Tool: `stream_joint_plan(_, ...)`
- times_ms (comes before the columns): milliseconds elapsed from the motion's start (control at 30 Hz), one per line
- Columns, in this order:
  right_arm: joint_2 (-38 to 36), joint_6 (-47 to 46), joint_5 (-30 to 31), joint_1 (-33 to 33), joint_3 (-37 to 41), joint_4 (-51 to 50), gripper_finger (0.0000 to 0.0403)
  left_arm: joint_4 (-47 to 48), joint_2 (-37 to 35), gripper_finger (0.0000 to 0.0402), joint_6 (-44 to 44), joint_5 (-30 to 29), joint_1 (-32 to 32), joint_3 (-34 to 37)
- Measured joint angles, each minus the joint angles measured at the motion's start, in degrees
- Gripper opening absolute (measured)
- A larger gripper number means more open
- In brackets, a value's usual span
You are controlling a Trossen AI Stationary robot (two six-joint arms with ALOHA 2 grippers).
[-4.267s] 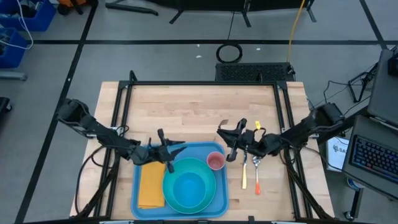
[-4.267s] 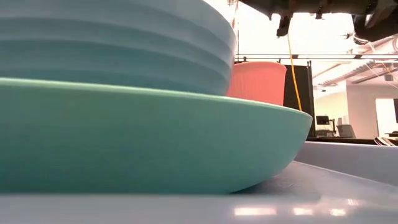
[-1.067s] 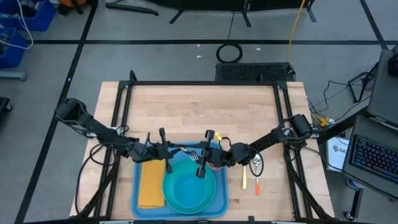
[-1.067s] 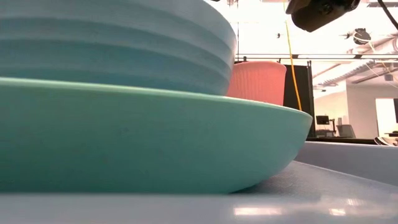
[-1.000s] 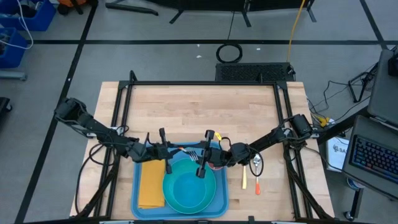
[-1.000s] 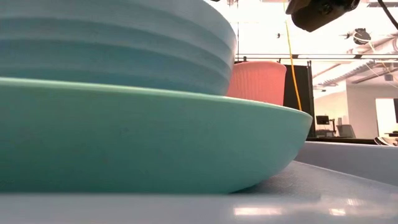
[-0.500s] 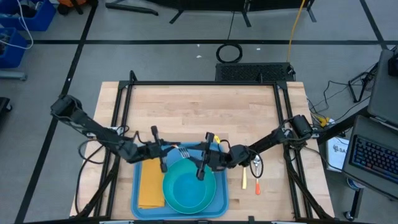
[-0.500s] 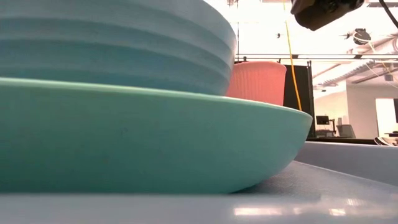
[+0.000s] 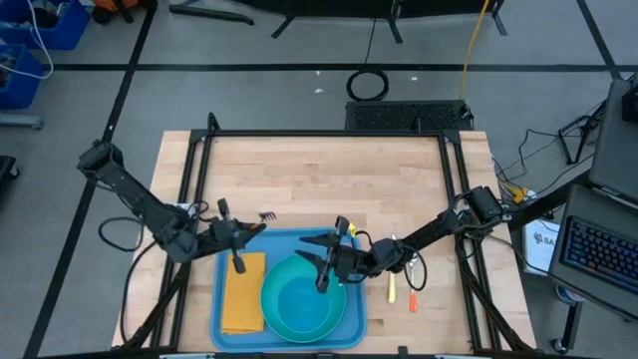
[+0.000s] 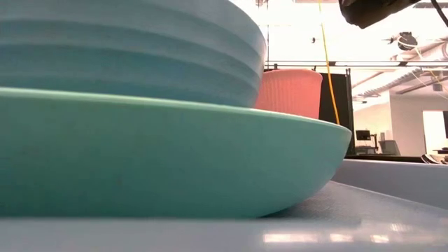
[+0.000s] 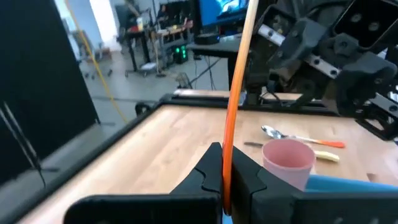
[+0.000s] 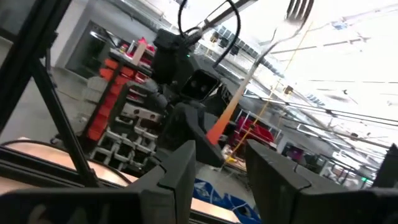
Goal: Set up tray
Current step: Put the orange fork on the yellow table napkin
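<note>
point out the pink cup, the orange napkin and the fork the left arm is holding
pink cup (image 11: 287, 160), left wrist view, its side wall
orange napkin (image 9: 242, 295), high view, its middle
fork (image 11: 237, 81), left wrist view, its orange handle

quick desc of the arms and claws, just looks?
Two matching dark, near-black jointed arms, slim links with bulkier joint housings. The left claw and right claw each have two blocky dark fingers. A small yellow mark sits near the right wrist in the high view. No readable lettering visible.

I count 1 tray (image 9: 221, 304), 1 napkin (image 9: 242, 294), 1 plate (image 9: 274, 317) w/ 1 bowl (image 9: 299, 299), 1 cup (image 11: 288, 160), 1 fork (image 9: 261, 216), 2 utensils left on table (image 9: 402, 286).
</note>
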State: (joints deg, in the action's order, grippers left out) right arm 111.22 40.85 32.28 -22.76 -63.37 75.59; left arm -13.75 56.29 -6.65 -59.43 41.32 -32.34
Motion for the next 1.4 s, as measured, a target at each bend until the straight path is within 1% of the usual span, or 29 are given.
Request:
stream_joint_plan(133, 0.0, 0.7, 1.2, 0.2, 0.0, 0.0, 0.0128, 3.5, -0.6, 0.0001, -6.4, -3.7, 4.0, 0.0)
stream_joint_plan(300, -0.1, 0.6, 1.0, 0.8, 0.0, 0.0, 0.0128, 2.5, -0.5, 0.0001, -13.6, -10.6, 9.8, 3.0)
stream_joint_plan(400, -0.1, 0.6, 0.8, 1.2, 0.0, -0.1, 0.0128, -0.4, -0.6, 0.0001, -18.9, -15.5, 13.3, 6.4)
stream_joint_plan(533, -0.5, -0.6, 0.7, 1.8, 0.0, -1.5, 0.0128, -6.1, -0.6, 0.0001, -25.8, -19.0, 17.2, 11.8)
stream_joint_plan(600, -1.5, -3.4, 0.1, 2.5, 0.0, -4.1, 0.0128, -9.7, -0.6, 0.0001, -29.3, -20.0, 19.1, 14.3)
stream_joint_plan(667, -3.2, -7.8, -2.2, 3.6, 0.0, -8.5, 0.0128, -12.0, -0.4, 0.0001, -31.9, -20.3, 20.9, 16.4)
stream_joint_plan(767, -6.5, -17.6, -8.7, 6.1, 0.0, -16.0, 0.0128, -13.9, 0.4, 0.0001, -37.3, -20.9, 23.0, 18.4)
stream_joint_plan(900, -11.4, -31.7, -17.1, 10.1, -0.1, -27.1, 0.0128, -14.0, 2.6, 0.0001, -45.1, -20.8, 25.3, 19.4)
stream_joint_plan(1000, -13.5, -38.4, -21.3, 13.0, -1.5, -35.5, 0.0128, -14.0, 4.9, 0.0001, -49.7, -20.7, 26.9, 19.4)
stream_joint_plan(1133, -13.5, -43.2, -27.9, 15.6, -6.8, -47.5, 0.0128, -14.0, 9.1, 0.0001, -57.1, -20.9, 28.4, 19.4)
stream_joint_plan(1200, -12.5, -43.3, -29.2, 16.2, -10.3, -52.0, 0.0128, -14.0, 11.5, 0.0001, -60.3, -22.3, 29.4, 19.4)
stream_joint_plan(1267, -11.8, -42.8, -30.2, 16.5, -12.6, -54.6, 0.0128, -14.0, 14.2, 0.0001, -63.8, -24.4, 30.4, 19.4)
stream_joint_plan(1400, -10.5, -43.6, -36.7, 17.4, -16.0, -55.3, 0.0136, -15.4, 19.2, 0.0001, -68.7, -28.2, 32.1, 19.4)
